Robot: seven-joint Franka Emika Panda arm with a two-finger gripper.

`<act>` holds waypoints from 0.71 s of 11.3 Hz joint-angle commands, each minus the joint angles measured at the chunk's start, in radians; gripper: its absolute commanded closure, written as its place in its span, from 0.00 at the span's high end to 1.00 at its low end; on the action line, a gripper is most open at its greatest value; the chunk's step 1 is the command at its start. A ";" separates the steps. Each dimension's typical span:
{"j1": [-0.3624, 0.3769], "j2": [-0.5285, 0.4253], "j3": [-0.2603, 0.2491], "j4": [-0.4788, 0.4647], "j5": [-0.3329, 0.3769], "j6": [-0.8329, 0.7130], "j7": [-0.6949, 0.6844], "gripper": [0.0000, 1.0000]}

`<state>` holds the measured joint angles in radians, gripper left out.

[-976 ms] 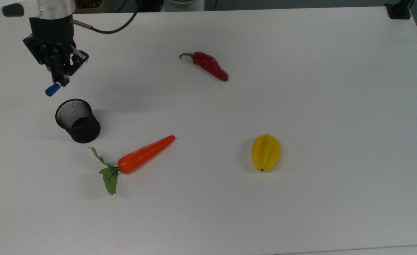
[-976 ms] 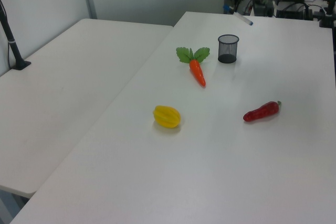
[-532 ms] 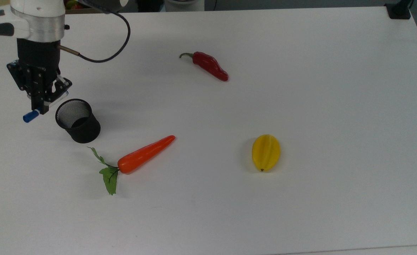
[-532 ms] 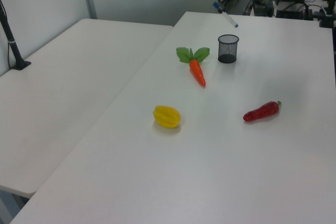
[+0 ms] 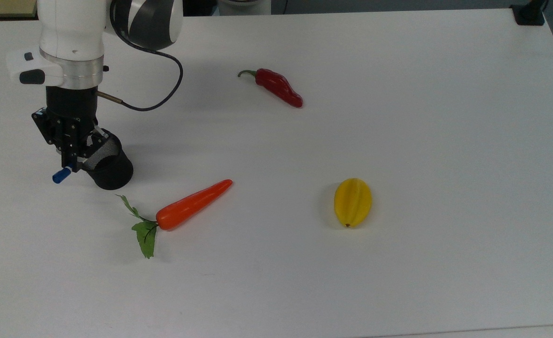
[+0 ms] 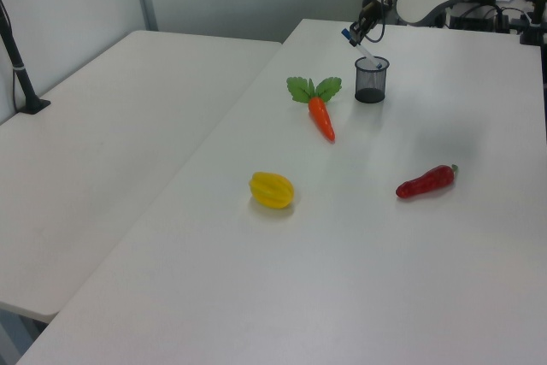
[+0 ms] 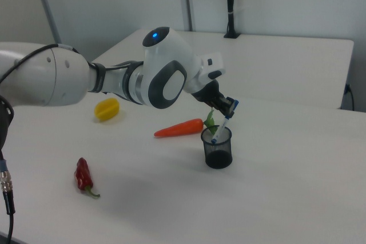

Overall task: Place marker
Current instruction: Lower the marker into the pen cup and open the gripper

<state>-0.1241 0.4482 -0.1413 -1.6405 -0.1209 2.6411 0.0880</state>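
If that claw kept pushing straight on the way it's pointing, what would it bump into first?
Probably the black mesh cup. The gripper points down at a slant, holding the marker, whose lower tip already sits at the cup's mouth. Depth is uncertain, but nothing else lies between.

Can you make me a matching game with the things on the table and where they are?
Things:
1. marker
2. carrot
3. pepper
4. yellow fruit

Places:
A. lying alone, farthest toward the top view's right
B. held tilted in the gripper, lower end dipping into the black cup
C. lying just beside the cup, green leaves at one end
D. lying near the top view's upper middle, green stem at one end

Pairs: 1-B, 2-C, 3-D, 4-A
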 commanded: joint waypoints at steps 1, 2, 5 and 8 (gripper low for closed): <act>0.009 0.003 -0.003 -0.016 -0.017 0.027 0.001 0.15; 0.009 0.003 -0.003 -0.016 -0.017 0.025 0.001 0.17; 0.012 0.001 -0.001 -0.018 -0.016 0.020 0.006 0.63; 0.017 -0.005 0.006 -0.016 -0.016 0.019 0.055 1.00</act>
<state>-0.1197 0.4600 -0.1379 -1.6397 -0.1209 2.6413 0.0969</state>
